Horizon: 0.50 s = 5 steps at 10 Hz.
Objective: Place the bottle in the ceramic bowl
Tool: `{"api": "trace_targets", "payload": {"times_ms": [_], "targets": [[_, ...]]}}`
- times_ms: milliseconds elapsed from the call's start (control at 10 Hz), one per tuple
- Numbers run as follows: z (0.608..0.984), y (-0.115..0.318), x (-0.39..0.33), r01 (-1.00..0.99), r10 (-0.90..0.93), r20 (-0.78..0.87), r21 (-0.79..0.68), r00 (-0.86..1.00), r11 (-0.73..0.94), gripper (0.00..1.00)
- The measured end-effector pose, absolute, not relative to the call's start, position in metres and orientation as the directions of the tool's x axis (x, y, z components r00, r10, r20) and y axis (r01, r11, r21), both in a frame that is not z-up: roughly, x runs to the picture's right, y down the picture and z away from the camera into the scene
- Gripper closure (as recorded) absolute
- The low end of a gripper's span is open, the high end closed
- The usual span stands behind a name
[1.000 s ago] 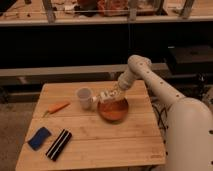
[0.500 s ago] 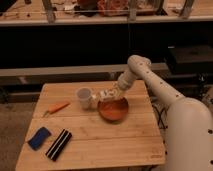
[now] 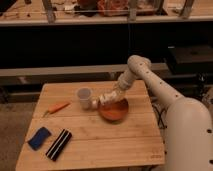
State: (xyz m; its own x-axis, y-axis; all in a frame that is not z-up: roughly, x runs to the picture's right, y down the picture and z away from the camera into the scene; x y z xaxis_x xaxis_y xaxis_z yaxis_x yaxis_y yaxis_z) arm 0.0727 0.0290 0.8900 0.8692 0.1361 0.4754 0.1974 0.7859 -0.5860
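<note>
A wooden table (image 3: 100, 137) with a slatted top fills the lower half of the camera view, and the robot's white arm (image 3: 150, 82) reaches over it from the large white body at about 4 o'clock of the frame. The arm descends from its elbow joint near the table's far right corner toward the table's middle, ending in the gripper (image 3: 103, 100), which sits low over the surface at about 11 to 12 o'clock of the ceramic bowl (image 3: 114, 109), at the bowl's rim. The bowl is round, shallow and orange-red, resting on the table right of centre. A small pale object at the gripper appears to be the bottle (image 3: 96, 102); it lies between the bowl and the translucent white cup (image 3: 84, 96), just beside both, at about 9 o'clock of the bowl and outside its rim. Whether the fingers are apart or clamped on the bottle cannot be told from this view, since the pale gripper and the pale bottle merge. The cup stands upright at about 10 o'clock of the bowl. An orange carrot-like object (image 3: 58, 107) lies on the table at 9 o'clock of the cup, well apart from it. Near the table's front left corner, at about 7 o'clock, a blue sponge (image 3: 39, 138) lies just beside a dark rectangular bar with pale stripes (image 3: 59, 144). Behind the table runs a dark shelf unit (image 3: 100, 20) with cluttered items on top.
</note>
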Motion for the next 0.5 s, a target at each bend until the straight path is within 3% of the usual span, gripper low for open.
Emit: {"api": "trace_targets", "payload": {"times_ms": [400,500], "targets": [[0.8915,0.0300,0.0720,0.197,0.137,0.475,-0.587,0.869,0.785,0.49],[0.8916,0.0291,0.0722,0.197,0.136,0.475,-0.586,0.870,0.786,0.43]]}}
